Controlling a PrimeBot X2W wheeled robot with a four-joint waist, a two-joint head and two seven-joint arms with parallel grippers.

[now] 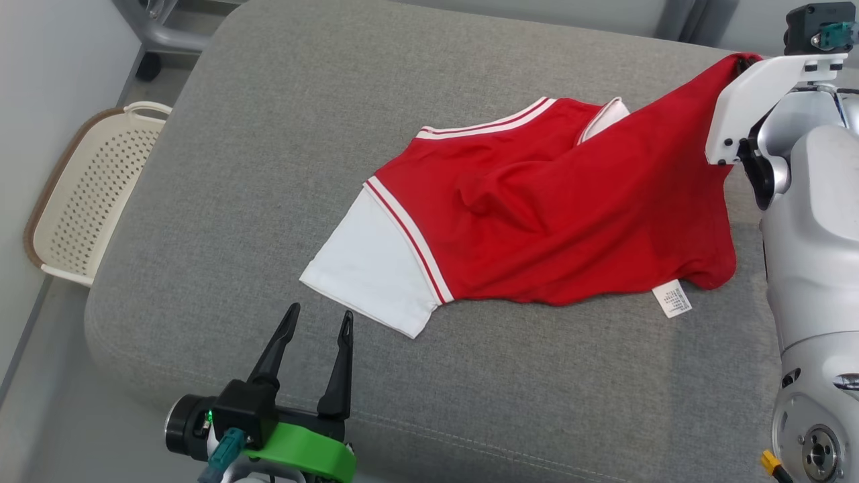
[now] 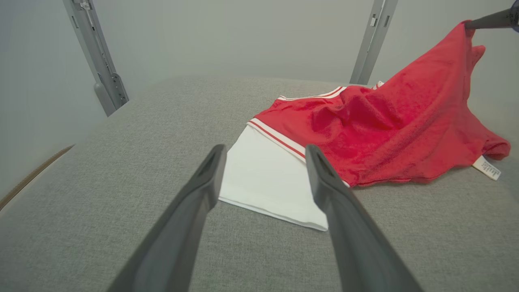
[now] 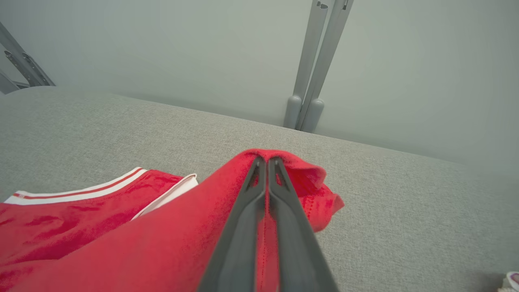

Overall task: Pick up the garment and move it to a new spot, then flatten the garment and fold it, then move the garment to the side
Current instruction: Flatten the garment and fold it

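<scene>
In the head view the right arm's pale wrist hides the grip, and the label is too small to read. The right fingers are pressed together on a red hem fold of the garment, holding that corner raised. The rest lies on the grey cushion. The left fingers stand apart, empty, just short of the white sleeve.

This looks like a bare test room more than a lived-in home: a large grey upholstered pad serves as worktop, grey metal rig legs stand by plain pale walls on its far side, and a perforated cream basket sits on the floor at the left.
</scene>
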